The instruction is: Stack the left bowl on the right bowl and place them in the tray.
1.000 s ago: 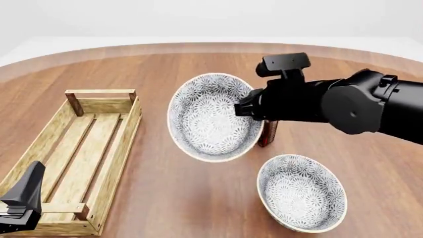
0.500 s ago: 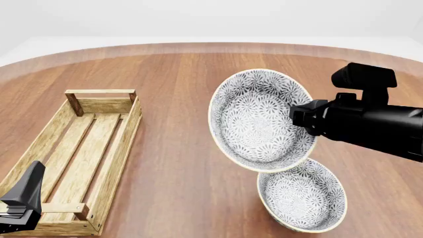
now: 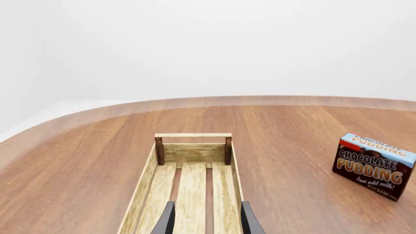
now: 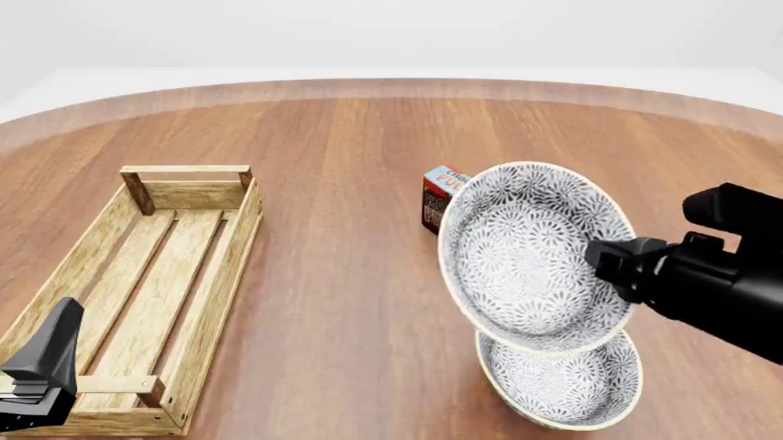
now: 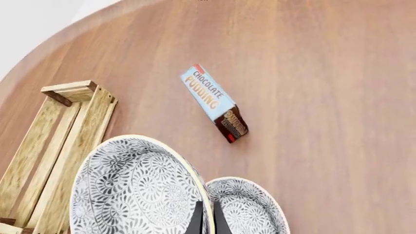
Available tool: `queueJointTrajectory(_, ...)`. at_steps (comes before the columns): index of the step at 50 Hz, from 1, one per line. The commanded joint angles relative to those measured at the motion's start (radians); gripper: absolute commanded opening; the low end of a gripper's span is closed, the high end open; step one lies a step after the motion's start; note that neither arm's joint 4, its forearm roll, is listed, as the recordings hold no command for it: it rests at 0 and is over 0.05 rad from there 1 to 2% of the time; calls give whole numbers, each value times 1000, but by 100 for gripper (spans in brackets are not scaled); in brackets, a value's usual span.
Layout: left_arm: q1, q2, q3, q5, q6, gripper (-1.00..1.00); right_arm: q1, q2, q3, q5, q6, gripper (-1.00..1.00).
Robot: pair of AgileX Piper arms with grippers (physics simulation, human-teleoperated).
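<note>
My right gripper [image 4: 610,263] is shut on the rim of one flower-patterned bowl [image 4: 529,257]. It holds that bowl tilted in the air, just above the second bowl [image 4: 566,387], which rests on the table at the front right. The right wrist view shows the held bowl [image 5: 130,190] clamped at its rim by the gripper [image 5: 206,222], with the second bowl [image 5: 246,209] below it. The light-wood tray [image 4: 233,266] lies at the left. My left gripper [image 3: 206,222] is open and empty over the tray's near end [image 3: 194,135].
A chocolate pudding box [image 4: 437,197] stands on the table behind the held bowl. It also shows in the left wrist view [image 3: 373,165] and the right wrist view [image 5: 215,102]. The round wooden table's far edge [image 4: 391,84] curves across the back.
My right arm has carried the held bowl to the right and nearer, from the table's middle to just above the second bowl. The pudding box has come into view. The left arm has not moved.
</note>
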Motion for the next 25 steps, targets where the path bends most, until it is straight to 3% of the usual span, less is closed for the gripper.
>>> queueJointTrajectory(1, 0, 0, 0, 0, 0, 100, -40, -78, 74, -17, 37, -100)
queueJointTrajectory(25, 0, 0, 0, 0, 0, 100, -106, -166, 245, -90, 97, -100)
